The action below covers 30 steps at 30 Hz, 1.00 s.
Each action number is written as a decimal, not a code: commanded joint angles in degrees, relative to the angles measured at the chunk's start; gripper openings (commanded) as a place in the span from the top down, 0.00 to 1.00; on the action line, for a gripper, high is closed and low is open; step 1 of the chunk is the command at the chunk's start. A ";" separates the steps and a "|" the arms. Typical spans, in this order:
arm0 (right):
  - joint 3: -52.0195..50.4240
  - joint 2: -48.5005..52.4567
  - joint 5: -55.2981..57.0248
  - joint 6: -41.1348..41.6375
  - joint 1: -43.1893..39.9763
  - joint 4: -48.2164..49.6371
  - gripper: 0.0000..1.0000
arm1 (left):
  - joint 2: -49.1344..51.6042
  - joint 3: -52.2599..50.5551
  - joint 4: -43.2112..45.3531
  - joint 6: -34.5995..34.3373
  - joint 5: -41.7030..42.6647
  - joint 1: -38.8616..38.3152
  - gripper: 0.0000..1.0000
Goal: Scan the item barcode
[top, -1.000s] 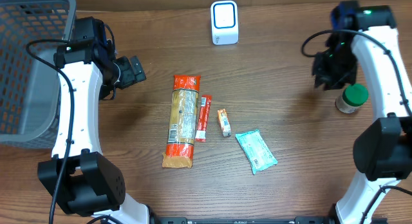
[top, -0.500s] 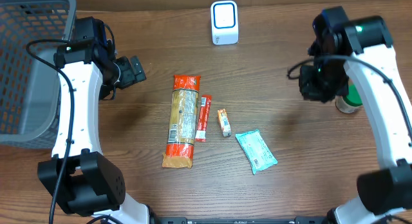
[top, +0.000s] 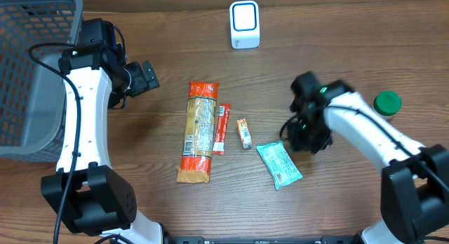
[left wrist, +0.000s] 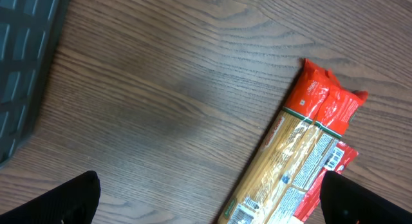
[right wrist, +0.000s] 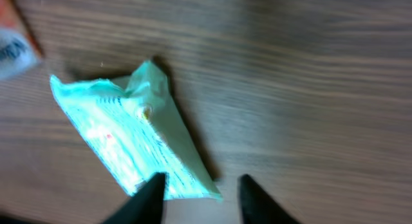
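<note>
**A:** Item: pale teal crinkled plastic packet (top: 279, 164). Location?

**B:** Flat on the brown wooden table (top: 337, 55), just right of a small orange sachet (top: 243, 132). It is well apart from the white box scanner with blue-rimmed window (top: 245, 24).

**A:** Right gripper (right wrist: 201, 197)?

**B:** Poised over the packet's edge, fingers parted, nothing between them. The packet is not yet grasped.

**A:** Left gripper (top: 146, 76)?

**B:** Spread wide and empty, hovering between the grey mesh basket (top: 28, 62) and the long pasta pack with orange-red ends (top: 198, 132).

**A:** Step in hand?

**B:** Probably the approach to pick-up. The next move calls for a descent and a clench on the packet's raised fold. Then comes a lift, with the barcode face turned to the scanner.
</note>
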 commanded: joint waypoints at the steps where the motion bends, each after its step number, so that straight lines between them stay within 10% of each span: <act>1: -4.74 -0.17 -0.76 -0.04 2.27 5.25 0.52 | 0.13 0.98 -0.13 0.92 -0.20 -0.37 0.00; 8: -9.01 0.02 -0.15 -0.02 2.84 14.27 0.50 | 0.13 0.98 -0.13 0.92 -0.20 -0.37 0.00; 15: -9.22 0.09 0.85 0.04 2.82 15.13 0.96 | 0.13 0.98 -0.13 0.90 -0.20 -0.37 0.00; 21: -9.22 0.09 15.34 15.28 0.44 13.14 0.96 | 0.13 0.98 -0.13 0.92 -0.20 -0.37 0.00; 30: -9.07 0.07 14.43 14.91 -4.15 16.06 0.93 | 0.13 0.98 -0.13 0.92 -0.20 -0.37 0.00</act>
